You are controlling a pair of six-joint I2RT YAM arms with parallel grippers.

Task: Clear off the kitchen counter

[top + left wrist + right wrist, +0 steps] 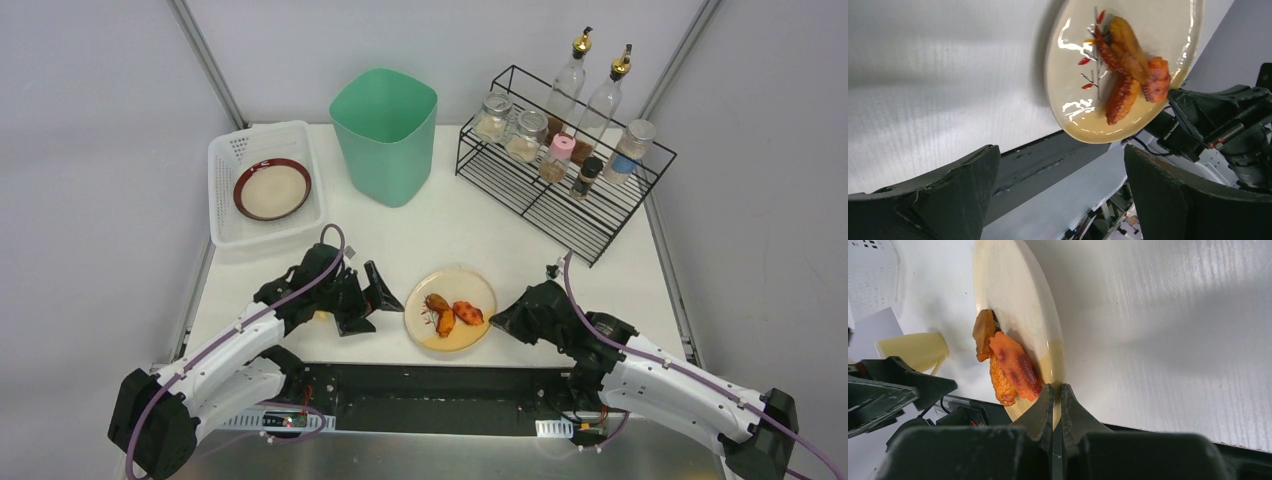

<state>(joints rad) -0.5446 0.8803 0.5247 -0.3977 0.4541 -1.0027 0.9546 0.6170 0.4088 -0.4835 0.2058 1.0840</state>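
Note:
A cream plate (pixel 455 285) with orange-red food pieces (pixel 452 314) is at the near edge of the white kitchen counter (pixel 440 230). My right gripper (pixel 500 318) is shut on the plate's right rim. In the right wrist view the gripper (pixel 1058 390) pinches the thin rim of the plate (pixel 1008 285) just beside the food (pixel 1008 365). My left gripper (pixel 372 305) stands wide open just left of the plate and holds nothing. Its view shows the plate (pixel 1073 85) and the food (pixel 1128 65) beyond the spread gripper (pixel 1060 152).
A green bin (pixel 385 135) stands at the back centre. A white perforated basket (pixel 225 200) at back left holds a red-rimmed bowl (pixel 272 188). A black wire rack (pixel 560 200) with bottles and spice jars fills the back right. A pale yellow object (pixel 913 350) lies under the left arm.

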